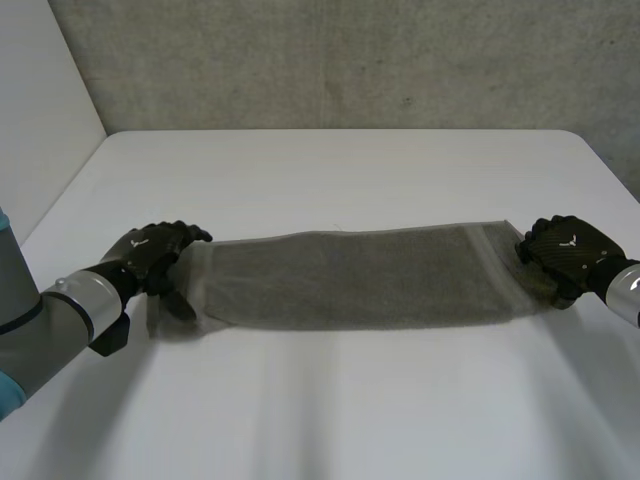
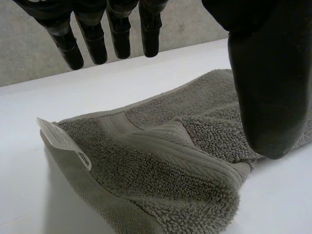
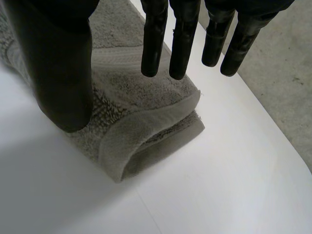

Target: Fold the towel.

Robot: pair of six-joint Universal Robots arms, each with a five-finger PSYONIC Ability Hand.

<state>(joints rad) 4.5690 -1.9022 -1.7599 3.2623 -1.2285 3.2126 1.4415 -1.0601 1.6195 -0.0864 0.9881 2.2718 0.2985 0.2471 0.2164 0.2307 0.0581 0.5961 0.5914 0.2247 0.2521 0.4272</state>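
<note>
White table point(image 1: 340, 180): matte, plain top with rounded far corners, spanning the lower and middle field of the head view. Behind the far edge: grey concrete wall point(image 1: 350, 60), rough and speckled, running the full width. At the left: smooth white panel point(image 1: 40, 100), meeting the concrete wall in a vertical corner. Beyond the table's far right corner: more of the same grey surface. Lighting: soft and diffuse, with faint, blurred shadows on the near part of the table top.
</note>
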